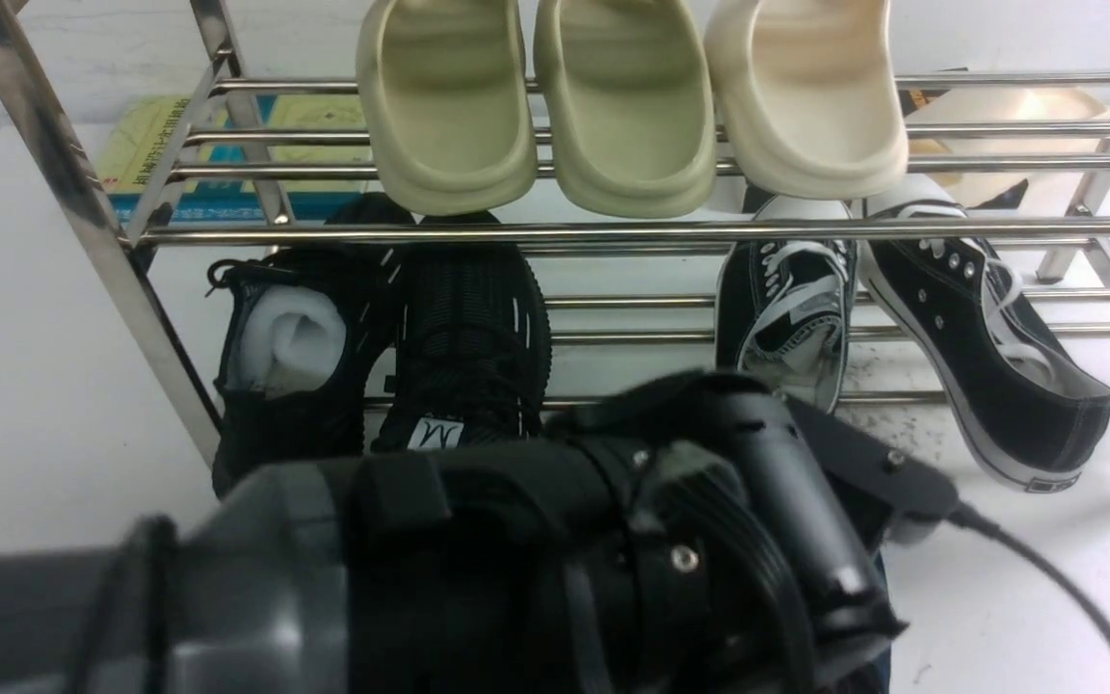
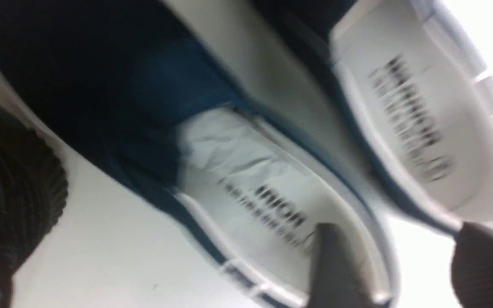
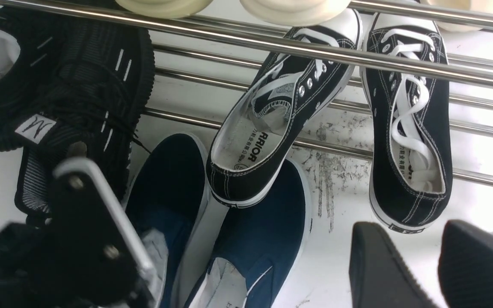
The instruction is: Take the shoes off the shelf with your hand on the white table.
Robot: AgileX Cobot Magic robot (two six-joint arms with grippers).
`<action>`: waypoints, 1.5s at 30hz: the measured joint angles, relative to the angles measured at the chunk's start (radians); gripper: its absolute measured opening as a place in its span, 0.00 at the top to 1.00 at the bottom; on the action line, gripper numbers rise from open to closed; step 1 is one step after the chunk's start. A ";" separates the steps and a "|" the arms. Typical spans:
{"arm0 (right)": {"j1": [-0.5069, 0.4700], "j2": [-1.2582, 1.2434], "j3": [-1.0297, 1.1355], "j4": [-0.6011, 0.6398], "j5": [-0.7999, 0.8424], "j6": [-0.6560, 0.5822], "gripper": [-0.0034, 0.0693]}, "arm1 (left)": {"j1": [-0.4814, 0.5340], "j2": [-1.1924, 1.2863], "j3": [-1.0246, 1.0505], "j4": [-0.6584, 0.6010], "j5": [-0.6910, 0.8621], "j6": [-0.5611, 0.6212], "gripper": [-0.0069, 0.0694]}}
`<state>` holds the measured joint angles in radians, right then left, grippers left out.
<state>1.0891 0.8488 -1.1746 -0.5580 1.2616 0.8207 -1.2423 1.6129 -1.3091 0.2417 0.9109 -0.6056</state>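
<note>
The two navy slip-on shoes lie side by side on the white table, in front of the shelf, with white paper in them. My left arm hangs over them and hides them in the front view. My left gripper is open at their heels. One of its fingers is above the nearer shoe and the other sits by the second shoe. My right gripper is open and empty over bare table to their right.
Cream slippers fill the upper tier. Black knit sneakers sit lower left. Black laced canvas sneakers lean off the lower rails, one heel overlapping a navy shoe. Dark scuffs mark the table. A cable trails right.
</note>
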 joint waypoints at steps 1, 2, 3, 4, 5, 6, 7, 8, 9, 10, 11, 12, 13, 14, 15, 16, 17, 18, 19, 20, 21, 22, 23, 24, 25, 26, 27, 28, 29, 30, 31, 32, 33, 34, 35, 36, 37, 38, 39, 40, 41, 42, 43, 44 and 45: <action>0.000 0.000 0.000 0.000 0.000 -0.018 0.63 | 0.000 -0.013 -0.030 0.000 0.018 -0.004 0.32; 0.000 0.000 0.000 0.000 0.000 -0.039 0.63 | 0.000 -0.026 -0.062 0.001 0.040 -0.011 0.31; 0.000 -0.003 0.000 0.000 0.000 -0.054 0.63 | 0.000 -0.036 -0.082 0.006 0.062 -0.016 0.31; 0.000 -0.007 0.000 0.000 0.000 -0.089 0.66 | 0.000 -0.050 -0.130 0.020 0.098 -0.027 0.33; 0.000 -0.011 0.000 0.000 0.000 -0.094 0.66 | 0.000 -0.056 -0.137 0.023 0.113 -0.029 0.34; 0.000 -0.017 0.000 0.002 0.000 -0.119 0.69 | 0.000 -0.063 -0.165 0.035 0.135 -0.034 0.36; 0.000 -0.037 -0.002 0.012 0.000 -0.151 0.74 | 0.000 -0.083 -0.218 0.065 0.200 -0.042 0.44; 0.000 -0.062 -0.003 0.022 0.000 -0.172 0.78 | 0.000 -0.095 -0.249 0.087 0.242 -0.045 0.51; 0.000 -0.077 -0.004 0.032 0.000 -0.188 0.82 | 0.000 -0.107 -0.270 0.104 0.273 -0.045 0.57; 0.000 -0.106 -0.005 0.039 0.000 -0.206 0.87 | 0.000 -0.117 -0.288 0.124 0.299 -0.045 0.63; 0.000 -0.146 -0.005 0.053 0.000 -0.241 0.94 | 0.000 -0.131 -0.313 0.161 0.317 -0.045 0.75; 0.000 -0.182 0.001 0.057 0.000 -0.267 0.96 | 0.000 -0.144 -0.322 0.187 0.323 -0.045 0.82; 0.000 -0.231 0.014 0.057 0.000 -0.294 0.97 | 0.000 -0.160 -0.327 0.211 0.323 -0.045 0.87; 0.000 -0.257 0.031 0.056 0.000 -0.310 0.97 | 0.000 -0.170 -0.328 0.220 0.323 -0.045 0.88; 0.000 -0.274 0.037 0.056 0.000 -0.314 0.97 | 0.000 -0.172 -0.328 0.226 0.323 -0.045 0.89; 0.000 -0.338 0.098 0.053 -0.005 -0.329 0.97 | 0.000 -0.186 -0.332 0.241 0.323 -0.045 0.91; 0.000 -0.391 0.164 0.050 -0.051 -0.333 0.97 | 0.000 -0.195 -0.332 0.247 0.323 -0.045 0.91; 0.000 -0.433 0.215 0.049 -0.100 -0.333 0.97 | 0.000 -0.196 -0.332 0.249 0.323 -0.045 0.91; 0.000 -0.456 0.269 0.049 -0.144 -0.333 0.97 | 0.000 -0.199 -0.332 0.250 0.323 -0.045 0.91; 0.000 -0.493 0.352 0.050 -0.245 -0.333 0.97 | 0.000 -0.200 -0.332 0.250 0.323 -0.045 0.91; 0.000 -0.515 0.418 0.050 -0.334 -0.334 0.97 | 0.000 -0.200 -0.332 0.250 0.323 -0.045 0.91; 0.000 -0.525 0.464 0.052 -0.401 -0.334 0.97 | 0.000 -0.200 -0.332 0.250 0.323 -0.045 0.91; 0.000 -0.531 0.514 0.054 -0.475 -0.334 0.97 | 0.000 -0.200 -0.332 0.250 0.323 -0.045 0.91; 0.000 -0.532 0.547 0.054 -0.529 -0.332 0.97 | 0.000 -0.200 -0.332 0.250 0.323 -0.045 0.91; 0.000 -0.532 0.574 0.054 -0.575 -0.324 0.97 | 0.000 -0.201 -0.332 0.250 0.323 -0.045 0.91; 0.000 -0.528 0.606 0.054 -0.642 -0.311 0.97 | 0.000 -0.201 -0.332 0.251 0.323 -0.047 0.91; 0.000 -0.523 0.623 0.054 -0.681 -0.301 0.97 | 0.000 -0.201 -0.332 0.251 0.323 -0.048 0.91; 0.000 -0.522 0.630 0.054 -0.700 -0.293 0.97 | 0.000 -0.201 -0.332 0.251 0.323 -0.048 0.91; 0.000 -0.519 0.637 0.054 -0.726 -0.283 0.97 | 0.000 -0.201 -0.332 0.251 0.323 -0.048 0.91; 0.000 -0.517 0.639 0.054 -0.743 -0.277 0.97 | 0.000 -0.201 -0.332 0.251 0.323 -0.048 0.91; 0.000 -0.515 0.640 0.054 -0.754 -0.276 0.97 | 0.000 -0.201 -0.332 0.250 0.323 -0.048 0.91; 0.000 -0.515 0.640 0.052 -0.769 -0.274 0.97 | 0.000 -0.201 -0.332 0.250 0.323 -0.048 0.91; 0.000 -0.515 0.640 0.052 -0.773 -0.272 0.96 | 0.000 -0.201 -0.332 0.250 0.323 -0.048 0.91; 0.000 -0.515 0.640 0.051 -0.775 -0.272 0.96 | 0.000 -0.202 -0.332 0.250 0.323 -0.048 0.91; 0.000 -0.515 0.640 0.051 -0.775 -0.272 0.96 | 0.000 -0.202 -0.332 0.250 0.323 -0.048 0.91; 0.000 -0.515 0.640 0.051 -0.775 -0.272 0.96 | 0.000 -0.202 -0.332 0.250 0.323 -0.048 0.90; 0.000 -0.515 0.640 0.058 -0.775 -0.272 0.96 | 0.000 -0.202 -0.332 0.250 0.323 -0.048 0.90; 0.000 -0.515 0.640 0.077 -0.775 -0.272 0.96 | 0.000 -0.202 -0.332 0.250 0.323 -0.048 0.90; 0.000 -0.515 0.640 0.106 -0.774 -0.271 0.96 | 0.000 -0.202 -0.332 0.250 0.323 -0.048 0.90; 0.000 -0.515 0.641 0.140 -0.773 -0.272 0.96 | 0.000 -0.202 -0.332 0.250 0.323 -0.051 0.90; 0.000 -0.515 0.641 0.177 -0.773 -0.277 0.96 | 0.000 -0.202 -0.332 0.250 0.323 -0.058 0.90; 0.000 -0.515 0.641 0.184 -0.773 -0.278 0.96 | 0.000 -0.202 -0.332 0.250 0.323 -0.058 0.90; 0.000 -0.515 0.642 0.235 -0.771 -0.297 0.96 | 0.000 -0.202 -0.332 0.250 0.323 -0.077 0.90; 0.000 -0.515 0.642 0.257 -0.770 -0.312 0.96 | 0.000 -0.202 -0.332 0.250 0.323 -0.088 0.90; 0.000 -0.515 0.642 0.272 -0.770 -0.325 0.96 | 0.000 -0.202 -0.332 0.250 0.323 -0.096 0.89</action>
<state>1.0891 0.3334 -0.5331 -0.2855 0.4916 0.4961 -1.2423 1.4107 -1.6407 0.4915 1.2343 -0.7012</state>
